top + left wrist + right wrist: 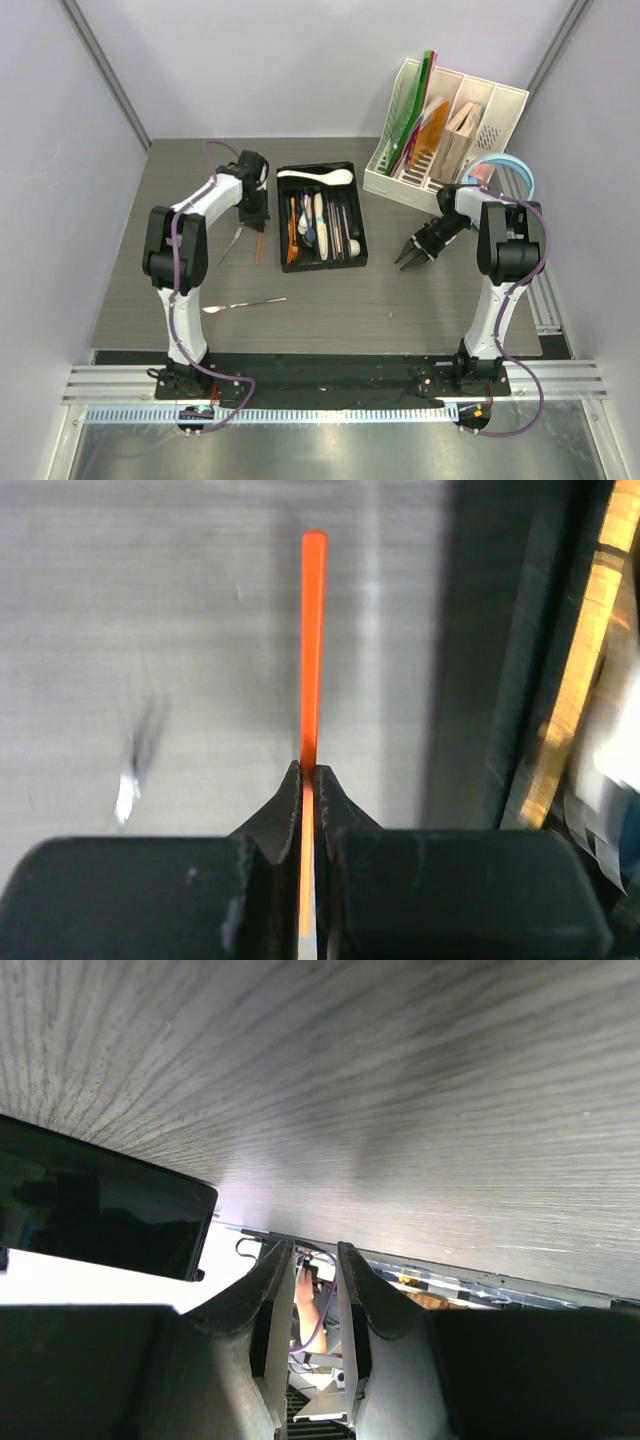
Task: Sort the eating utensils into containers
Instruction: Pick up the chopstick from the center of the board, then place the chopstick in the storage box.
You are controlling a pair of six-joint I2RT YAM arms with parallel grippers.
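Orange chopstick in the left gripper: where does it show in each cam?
Top external: the orange chopstick is a thin line at the tip of the left gripper, just left of the black tray.
Left wrist: centre frame, vertical, pinched between the shut fingers.
Right wrist: not in it.
Shared landmark: the black tray lies right of the chopstick in both of those views.

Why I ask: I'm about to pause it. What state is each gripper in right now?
Left gripper: closed on the orange chopstick.
Right gripper: jaws apart, holding nothing.
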